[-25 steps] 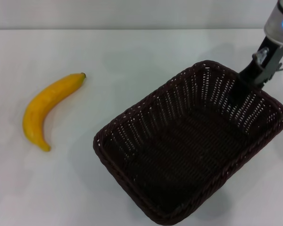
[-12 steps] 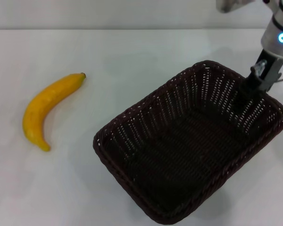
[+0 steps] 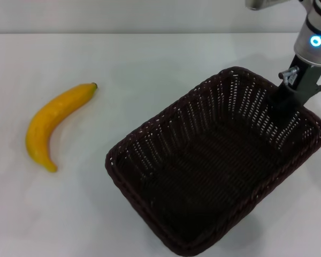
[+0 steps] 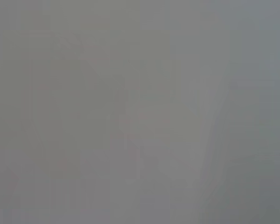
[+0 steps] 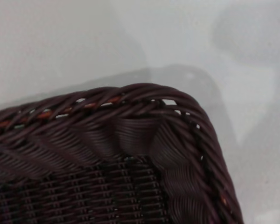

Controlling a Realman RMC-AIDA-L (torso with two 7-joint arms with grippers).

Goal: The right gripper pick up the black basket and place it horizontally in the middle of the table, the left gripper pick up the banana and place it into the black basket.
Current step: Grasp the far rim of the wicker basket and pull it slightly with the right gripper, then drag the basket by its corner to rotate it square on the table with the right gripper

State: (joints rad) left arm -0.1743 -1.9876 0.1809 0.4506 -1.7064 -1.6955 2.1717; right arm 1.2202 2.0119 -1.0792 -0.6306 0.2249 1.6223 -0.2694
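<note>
Our right gripper (image 3: 287, 100) sits at the far right rim of the black wicker basket (image 3: 214, 166), but we cannot tell whether it pinches the rim. The basket's long axis lies diagonally on the white tabletop (image 3: 150, 59), the banana (image 3: 52, 124) well left.

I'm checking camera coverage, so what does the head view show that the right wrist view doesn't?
Only the head view shows the banana, lying apart from the black basket, the whole basket, and the right gripper at its far rim. Only the right wrist view shows the braided corner weave up close. Both share the basket and the white table.
</note>
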